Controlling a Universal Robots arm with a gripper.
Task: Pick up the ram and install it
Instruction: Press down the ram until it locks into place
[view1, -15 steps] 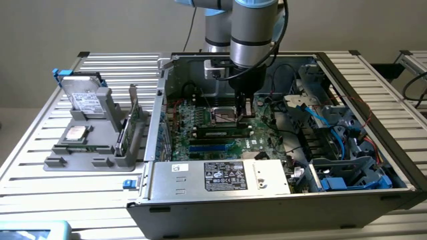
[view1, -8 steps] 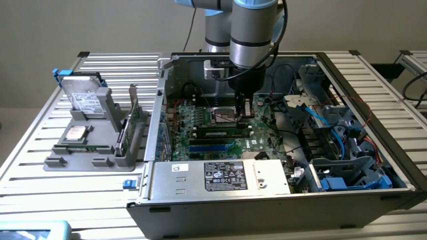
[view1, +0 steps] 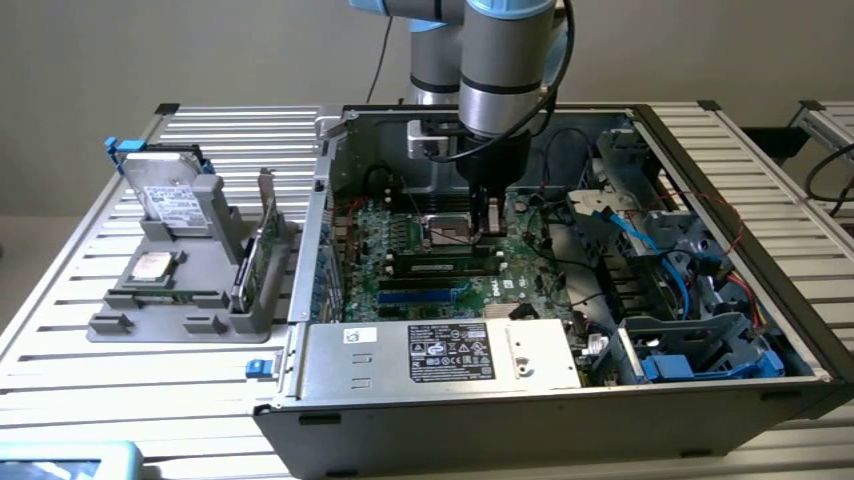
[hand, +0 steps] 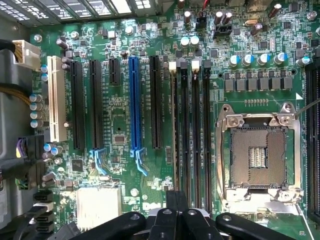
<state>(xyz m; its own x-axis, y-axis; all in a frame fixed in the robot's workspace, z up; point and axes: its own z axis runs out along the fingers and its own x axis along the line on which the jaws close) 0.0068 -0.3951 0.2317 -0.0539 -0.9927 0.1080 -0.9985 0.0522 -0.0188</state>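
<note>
While the gripper (view1: 490, 215) hangs over the motherboard (hand: 120, 125) at upper centre of the exterior view, the ram (view1: 447, 267) stands edge-up in the slot farthest from the CPU socket (hand: 257, 150). The claw is closed.

Open-sided computer case (view1: 561, 400): gripper (view1: 489, 222) down inside, over motherboard (hand: 125, 130). Beside the motherboard, cable tangle (view1: 627, 225) and drive cage (view1: 701, 345) crowd the exterior view's right; power supply (view1: 441, 352) blocks the near edge.
</note>
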